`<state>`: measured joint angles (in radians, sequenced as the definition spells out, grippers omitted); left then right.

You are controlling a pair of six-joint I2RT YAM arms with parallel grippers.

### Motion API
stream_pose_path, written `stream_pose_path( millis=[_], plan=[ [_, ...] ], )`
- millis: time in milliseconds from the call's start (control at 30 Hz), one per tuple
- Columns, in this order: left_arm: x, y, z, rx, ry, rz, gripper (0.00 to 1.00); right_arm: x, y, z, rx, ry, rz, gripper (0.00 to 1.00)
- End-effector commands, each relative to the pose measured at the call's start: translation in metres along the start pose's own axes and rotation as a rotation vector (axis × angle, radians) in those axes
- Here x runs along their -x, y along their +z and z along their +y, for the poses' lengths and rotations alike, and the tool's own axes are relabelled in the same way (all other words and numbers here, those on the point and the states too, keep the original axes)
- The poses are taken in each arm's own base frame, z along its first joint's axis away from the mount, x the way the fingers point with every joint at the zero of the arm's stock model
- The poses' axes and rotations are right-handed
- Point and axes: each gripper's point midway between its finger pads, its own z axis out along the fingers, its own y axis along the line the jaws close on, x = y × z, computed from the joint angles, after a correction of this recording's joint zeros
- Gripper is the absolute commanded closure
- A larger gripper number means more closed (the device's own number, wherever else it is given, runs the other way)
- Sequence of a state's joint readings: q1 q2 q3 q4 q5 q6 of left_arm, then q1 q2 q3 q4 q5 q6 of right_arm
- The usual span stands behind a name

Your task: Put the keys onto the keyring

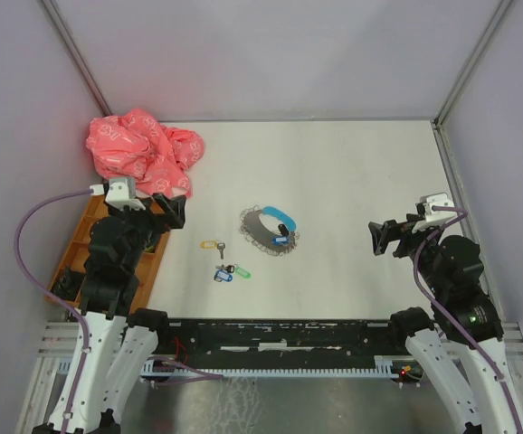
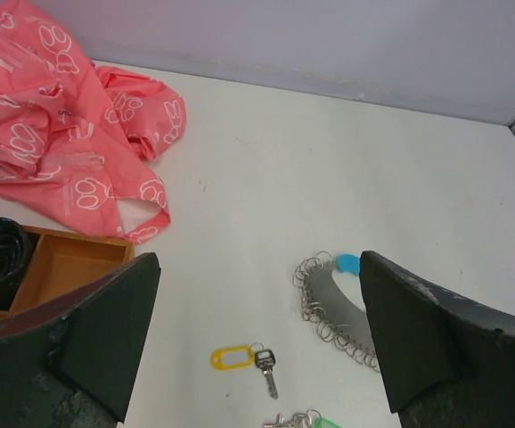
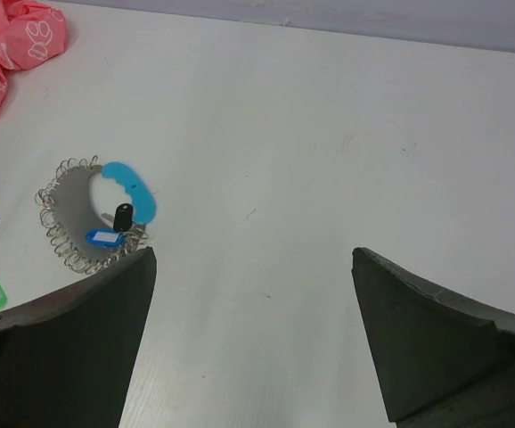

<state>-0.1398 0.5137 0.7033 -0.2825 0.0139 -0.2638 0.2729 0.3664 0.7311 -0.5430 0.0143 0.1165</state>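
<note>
Pale, matte counter (image 1: pixel 361 172), faintly scuffed, boxed in at the back and both sides by plain lilac-grey panels (image 1: pixel 271 54) meeting at grey metal posts (image 1: pixel 474 59). Along the near edge, a black rail (image 1: pixel 280 334) carrying both arm bases.

At the far left corner, a crumpled pink bag (image 1: pixel 142 149) with white prints. Just in front of it, a wooden tray (image 1: pixel 73 253) with compartments, partly hidden under the left arm.

Near the middle of the counter, the keyring (image 1: pixel 266 226): a grey oval edged with small wire loops, light-blue curve on its far right side, lying flat, with a blue-tagged key (image 1: pixel 282 240) and a small black piece at its right edge. Near-left of it and apart, a yellow-tagged key (image 1: pixel 212 244) lying loose. A little nearer still, a green-tagged key (image 1: pixel 242 272) bunched with another blue tag (image 1: pixel 222 276).

Left tool (image 1: pixel 175 213) above the tray's right edge, jaws spread wide, gripping nothing. Right tool (image 1: pixel 378 240) well right of the keyring, jaws likewise wide apart, nothing between them.
</note>
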Motion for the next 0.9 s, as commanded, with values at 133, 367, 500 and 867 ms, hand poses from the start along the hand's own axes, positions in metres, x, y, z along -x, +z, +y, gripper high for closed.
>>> stream_pose_path(
  millis=[133,367,500,867],
  plan=[
    [-0.004,0.011,-0.022,-0.095,-0.062,0.078,0.01,0.018,0.002,0.009,0.034,0.025,0.022,0.0],
    [-0.043,0.023,-0.036,-0.15,-0.187,0.261,0.01,-0.001,0.024,0.022,0.075,0.129,0.148,0.0],
    [-0.063,0.032,-0.045,-0.163,-0.281,0.346,0.01,-0.015,0.032,0.047,0.214,0.151,0.249,0.0],
    [-0.123,0.066,-0.063,-0.144,-0.375,0.478,0.02,-0.083,0.074,0.091,0.393,0.343,0.443,0.02]
  ],
)
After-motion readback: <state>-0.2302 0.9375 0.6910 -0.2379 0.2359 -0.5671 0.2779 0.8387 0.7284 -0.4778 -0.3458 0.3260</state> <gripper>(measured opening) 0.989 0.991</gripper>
